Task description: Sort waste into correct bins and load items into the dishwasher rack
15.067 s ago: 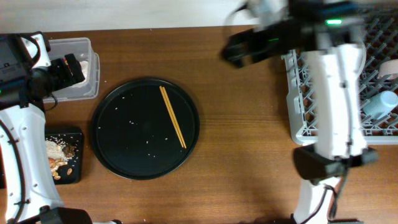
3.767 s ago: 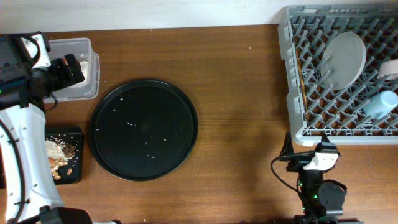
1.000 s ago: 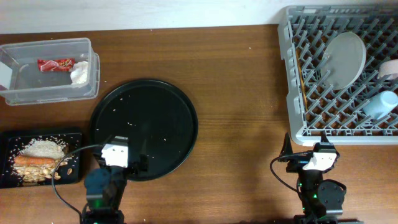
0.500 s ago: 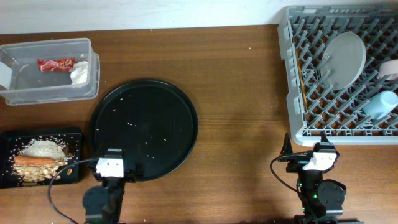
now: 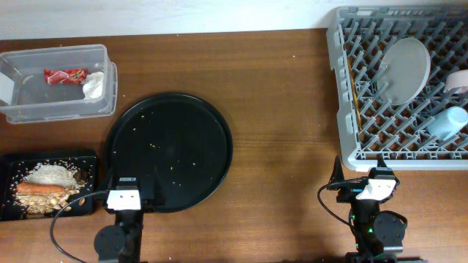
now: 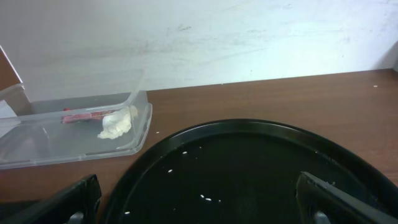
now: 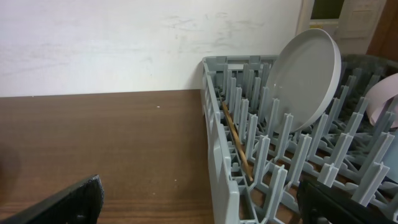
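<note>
Change: left arm has drawn back off the bins to the near counter edge, and both bins now show.
Left jaws: wide apart, empty, at tray [image 5: 170, 151] rim.
Right jaws: wide apart, empty, parked before rack [image 5: 345, 157].
Waste: wrapper [image 5: 66, 75], tissue [image 5: 93, 86] in clear tub [image 5: 55, 115]; rice [image 5: 51, 174], carrot [image 5: 40, 188] in black bin [image 5: 7, 208].
Items: plate [image 5: 407, 69], cup [image 5: 447, 122], chopsticks [image 5: 356, 98] in rack.
Read: task looks finished; stray grains remain on tray.

Two bins [image 5: 44, 98]; perhaps two chopsticks [image 7: 235, 137]
</note>
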